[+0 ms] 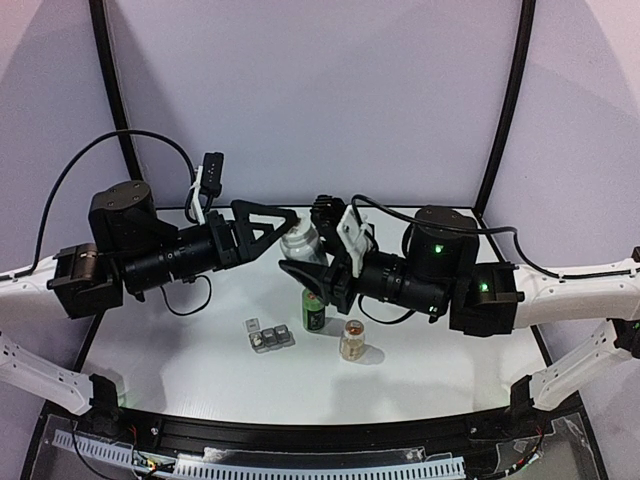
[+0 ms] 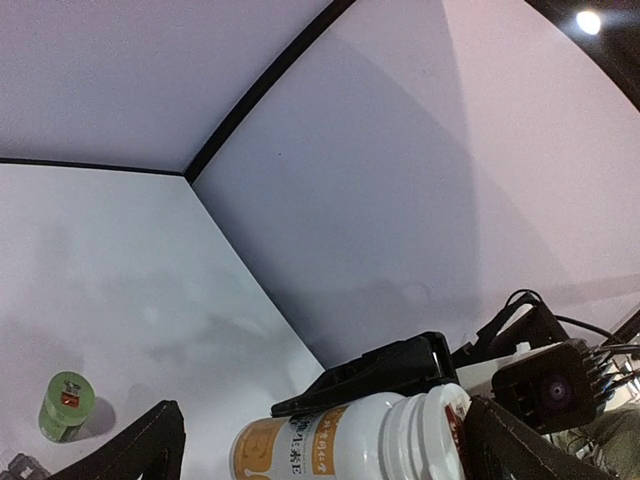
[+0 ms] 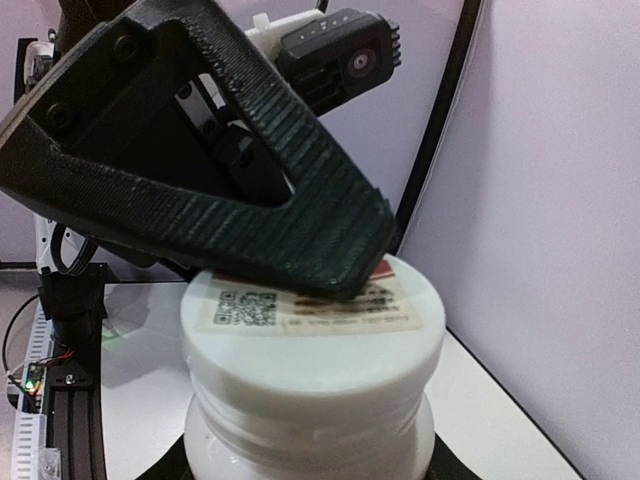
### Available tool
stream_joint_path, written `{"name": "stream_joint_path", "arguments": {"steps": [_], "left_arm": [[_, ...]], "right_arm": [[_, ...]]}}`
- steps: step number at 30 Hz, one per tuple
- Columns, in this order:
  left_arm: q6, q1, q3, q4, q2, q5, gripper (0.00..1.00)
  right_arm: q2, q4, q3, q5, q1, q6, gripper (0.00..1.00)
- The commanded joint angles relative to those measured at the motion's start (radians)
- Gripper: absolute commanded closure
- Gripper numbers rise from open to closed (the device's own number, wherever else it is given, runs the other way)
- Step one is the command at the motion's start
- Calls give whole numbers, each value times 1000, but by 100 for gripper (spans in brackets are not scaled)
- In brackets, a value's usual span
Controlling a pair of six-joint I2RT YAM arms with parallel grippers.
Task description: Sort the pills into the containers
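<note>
The sorting has barely begun, as far as can be judged. The grey pill box (image 1: 270, 336) sits on the table (image 1: 190, 375) near the front, just left of a green bottle (image 1: 314, 310). It is too small in the overhead view to tell whether its three compartments hold anything or whether the lids are up. No loose pills show anywhere.

The right pincer (image 1: 312, 255) is clamped on a white bottle with an orange label (image 3: 315, 370), holding it up off the table between the two arms. Its white cap (image 3: 312, 335) is still on, with the printed sticker on top unbroken. The left pincer (image 1: 282, 225) is spread wide and has the cap end of that bottle between its fingers. In the right wrist view one ribbed finger (image 3: 200, 170) lies across the top of the cap and seems to touch it, though nothing is gripped.

So the step in hand looks like uncapping the first bottle, and it is not done. The green bottle and a small amber bottle (image 1: 352, 340) stand on the table beside the pill box. Whether either is open cannot be told. Opening the bottles, tipping out the pills and filling every compartment all appear to remain.
</note>
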Motion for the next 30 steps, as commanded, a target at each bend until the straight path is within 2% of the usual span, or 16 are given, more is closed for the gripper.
{"name": "stream_joint_path", "arguments": {"steps": [1, 6, 14, 25, 30], "left_arm": [[-14, -3, -43, -205, 93, -24, 1], [-53, -2, -37, -249, 150, -32, 4], [-70, -2, -92, -159, 173, 19, 39], [-83, -3, -42, -205, 293, 75, 65], [-68, -2, -7, -249, 335, 78, 80]], "right_arm": [[-66, 297, 113, -96, 12, -60, 100], [-61, 387, 143, -128, 12, -101, 100], [-72, 536, 128, -149, 11, -92, 100], [-88, 588, 127, -172, 11, -73, 100], [-87, 596, 128, -170, 12, -76, 100]]}}
